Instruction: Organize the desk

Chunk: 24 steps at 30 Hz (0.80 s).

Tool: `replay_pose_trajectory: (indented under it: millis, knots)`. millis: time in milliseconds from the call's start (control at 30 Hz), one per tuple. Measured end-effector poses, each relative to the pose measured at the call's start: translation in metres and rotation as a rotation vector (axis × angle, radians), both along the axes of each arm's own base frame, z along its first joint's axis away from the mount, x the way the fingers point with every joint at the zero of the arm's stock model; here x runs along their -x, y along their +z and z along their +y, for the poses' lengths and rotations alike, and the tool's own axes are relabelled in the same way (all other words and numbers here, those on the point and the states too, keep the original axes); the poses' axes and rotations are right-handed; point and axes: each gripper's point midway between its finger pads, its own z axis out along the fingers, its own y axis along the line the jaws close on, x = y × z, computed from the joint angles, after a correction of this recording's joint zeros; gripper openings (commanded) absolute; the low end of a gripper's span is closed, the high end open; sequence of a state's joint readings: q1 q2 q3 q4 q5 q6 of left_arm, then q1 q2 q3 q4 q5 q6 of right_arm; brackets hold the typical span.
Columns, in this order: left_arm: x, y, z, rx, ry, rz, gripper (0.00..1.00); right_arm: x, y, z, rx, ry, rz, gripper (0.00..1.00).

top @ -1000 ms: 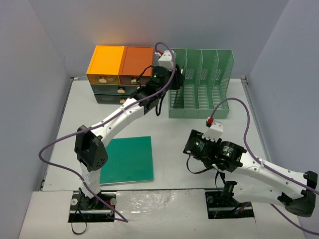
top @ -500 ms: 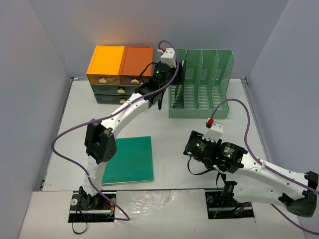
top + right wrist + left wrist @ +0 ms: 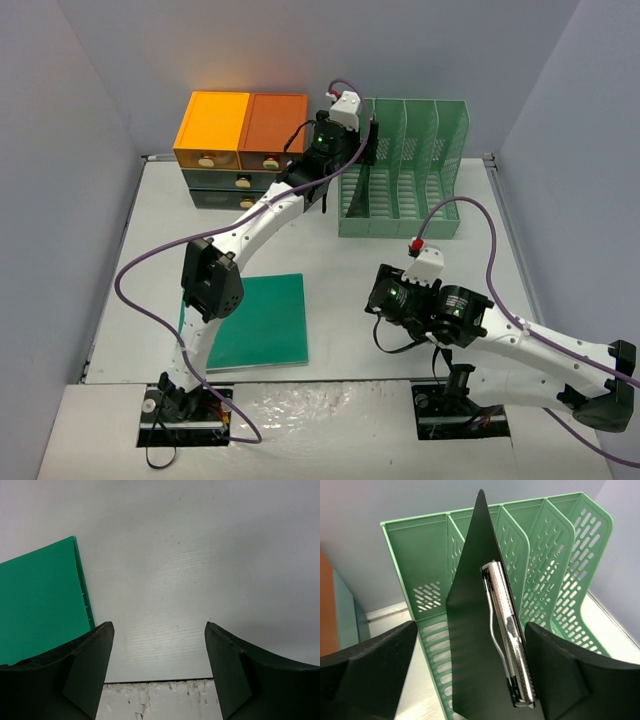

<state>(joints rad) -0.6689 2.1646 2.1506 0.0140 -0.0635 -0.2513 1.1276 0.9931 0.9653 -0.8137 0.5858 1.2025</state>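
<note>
Left wrist centre: left gripper point(image 3: 470, 647) just parted, black chrome-clipped clipboard point(image 3: 467, 605) seemingly filed in green slotted rack point(image 3: 420, 555); right gripper point(image 3: 159, 630) agape.

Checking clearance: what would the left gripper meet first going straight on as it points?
Likely the flat black clipboard with a silver metal clip, standing in the green slotted file rack, within the open left gripper; depth unclear.
</note>
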Motion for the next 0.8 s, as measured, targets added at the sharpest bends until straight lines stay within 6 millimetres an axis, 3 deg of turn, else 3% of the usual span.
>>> replay_pose_trajectory:
  millis: [300, 800]
  knots:
    - [-0.003, 0.008, 0.008, -0.075, 0.013, -0.075, 0.97, 0.004, -0.001, 0.002, 0.002, 0.016, 0.003, 0.70]
    - [-0.005, 0.033, 0.029, -0.205, 0.058, -0.281, 0.97, 0.016, -0.004, 0.015, 0.002, 0.070, 0.012, 0.71]
